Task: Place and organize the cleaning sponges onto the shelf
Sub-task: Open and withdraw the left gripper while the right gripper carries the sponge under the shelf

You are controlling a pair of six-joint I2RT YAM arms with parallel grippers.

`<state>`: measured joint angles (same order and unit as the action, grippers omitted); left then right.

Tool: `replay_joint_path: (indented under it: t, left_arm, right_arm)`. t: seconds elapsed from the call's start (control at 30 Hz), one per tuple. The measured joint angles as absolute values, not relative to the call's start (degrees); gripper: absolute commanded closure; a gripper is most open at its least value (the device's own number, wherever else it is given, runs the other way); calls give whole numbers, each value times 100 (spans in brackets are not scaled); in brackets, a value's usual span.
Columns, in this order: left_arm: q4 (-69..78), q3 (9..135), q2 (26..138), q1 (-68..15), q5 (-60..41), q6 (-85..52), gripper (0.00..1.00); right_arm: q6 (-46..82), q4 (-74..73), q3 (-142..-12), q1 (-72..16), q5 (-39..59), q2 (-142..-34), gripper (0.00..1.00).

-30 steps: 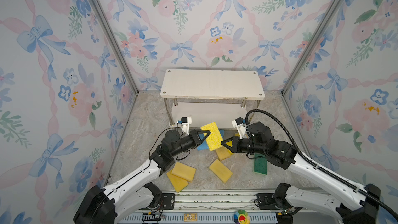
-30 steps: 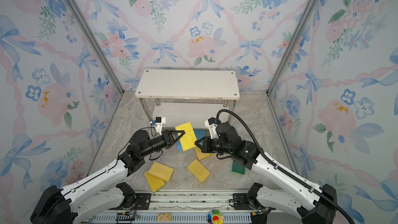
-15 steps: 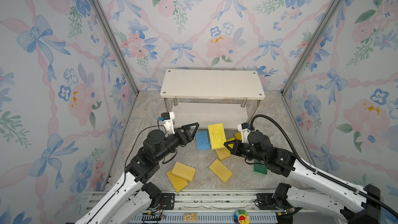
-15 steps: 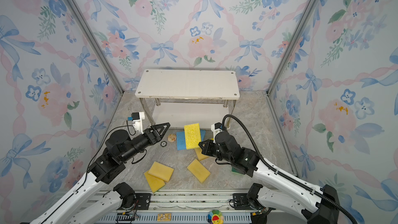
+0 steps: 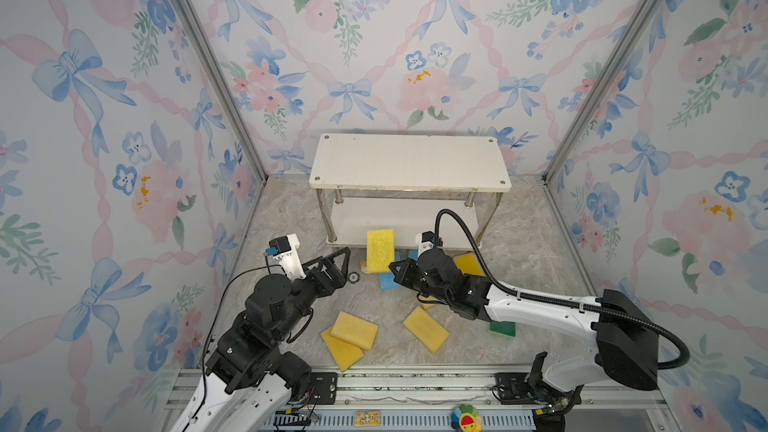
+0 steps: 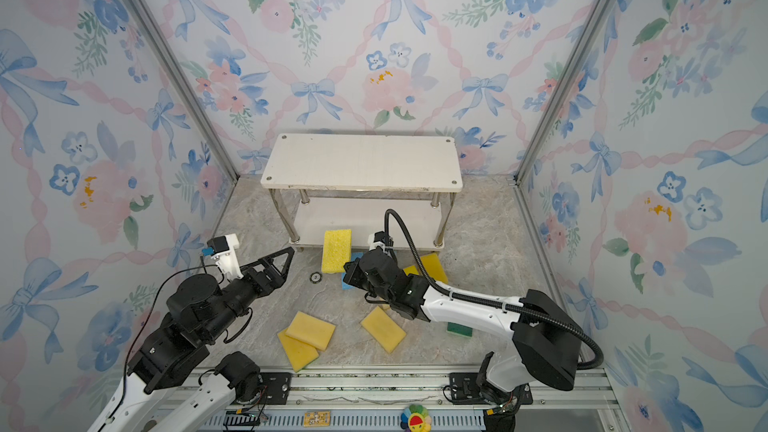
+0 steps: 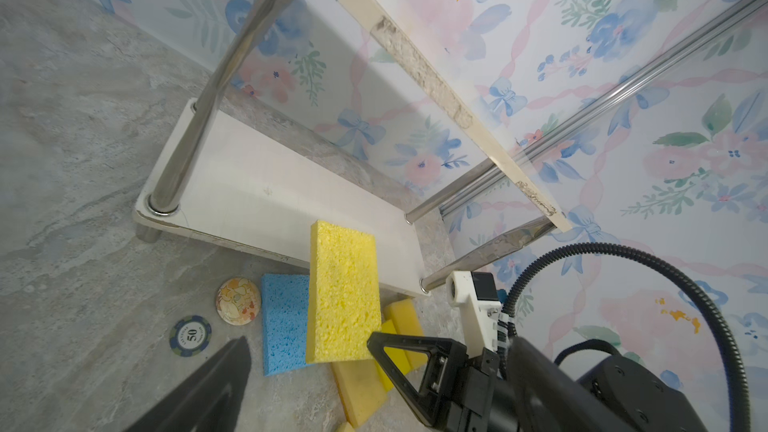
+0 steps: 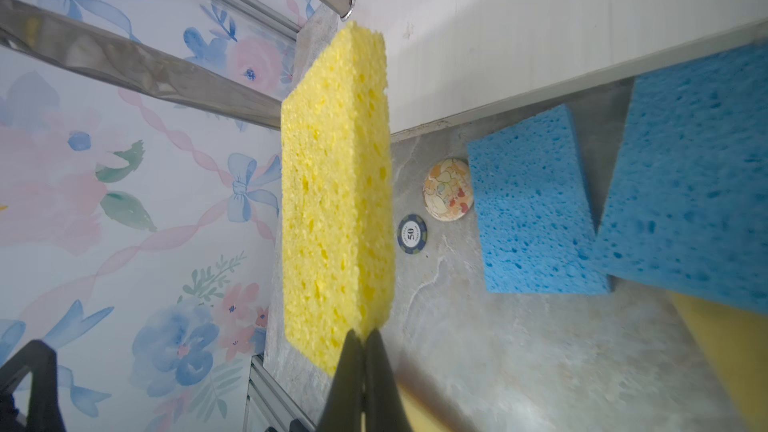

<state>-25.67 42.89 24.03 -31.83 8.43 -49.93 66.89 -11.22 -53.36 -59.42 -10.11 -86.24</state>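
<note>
My right gripper (image 5: 394, 269) (image 8: 365, 336) is shut on the lower corner of a bright yellow sponge (image 5: 380, 250) (image 8: 336, 201). The sponge stands on end just in front of the lower board of the shelf (image 5: 409, 162). My left gripper (image 5: 344, 263) (image 6: 286, 263) hangs open to the left of it, holding nothing. In the left wrist view both of its fingers (image 7: 216, 384) show, and the held sponge (image 7: 343, 297) stands ahead of it. Loose on the floor are a blue sponge (image 5: 390, 280), several yellow sponges (image 5: 354, 329) (image 5: 426, 329) (image 5: 469, 263) and a green one (image 5: 502, 328).
A poker chip (image 7: 190, 335) and a patterned round disc (image 7: 238, 300) lie on the floor left of the blue sponge (image 7: 284, 322). A second blue sponge (image 8: 698, 176) lies by the shelf's front edge. Flowered walls close in three sides; a metal rail (image 5: 415, 384) runs along the front.
My left gripper let go of the yellow sponge, opened wide and drew back to the left. My right gripper kept hold and carried the sponge toward the shelf, turning it upright.
</note>
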Motion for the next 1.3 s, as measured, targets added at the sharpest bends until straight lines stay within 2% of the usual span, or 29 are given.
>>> replay_joint_path:
  t: [0.27,0.47,0.67,1.3]
  left_arm:
    - [-2858,4300,2025,-3183,1197,-4991,2]
    - [-3046,4368,1992,-3183,1223,-4950,2]
    - [-3063,4383,1992,-3183,1221,-4860,2]
    - [-3144,4401,1992,-3183,1267,-4637,2]
  right_arm:
    - [7083,-1865,-6340,-5857,-1072,-10151,100]
    - [7164,-1894,-6973,-5697,-930,-10868,100]
    - [7161,-1861,-7642,-5487,-696,-11378,100]
    - [7137,-1402,-8602,-5218,-403,-12383,100]
